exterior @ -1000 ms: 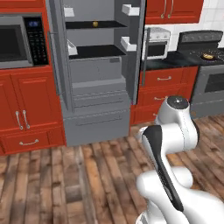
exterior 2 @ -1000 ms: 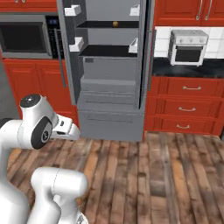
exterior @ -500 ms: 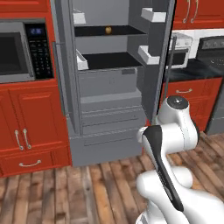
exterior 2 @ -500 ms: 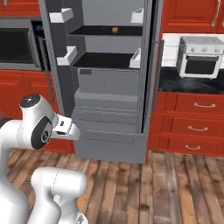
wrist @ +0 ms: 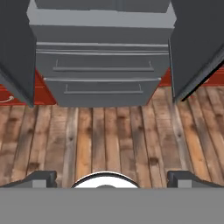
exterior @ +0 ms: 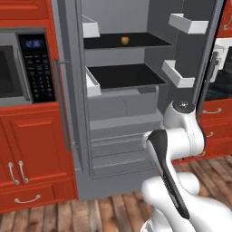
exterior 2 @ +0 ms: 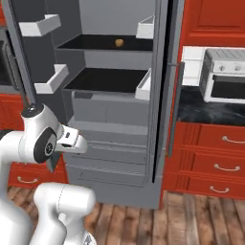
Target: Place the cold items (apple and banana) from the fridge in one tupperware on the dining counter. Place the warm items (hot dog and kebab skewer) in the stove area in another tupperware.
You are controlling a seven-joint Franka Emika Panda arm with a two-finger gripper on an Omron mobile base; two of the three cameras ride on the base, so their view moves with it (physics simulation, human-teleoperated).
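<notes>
**Small round fruit on the upper fridge shelf, high above the downward-pointing gripper**

We locate a small round yellowish item, which we judge to be the apple point(exterior: 125, 40), toward the front edge of the upper shelf point(exterior: 136, 43) in the open fridge point(exterior: 122, 149); no banana can be made out. The gripper point(wrist: 112, 179) points down at the wood floor point(wrist: 113, 140) in front of the fridge's lower drawers point(wrist: 103, 72), fingers spread wide and holding nothing. The fruit therefore lies well above and farther in: we expect the arm must rise and reach forward.
</notes>
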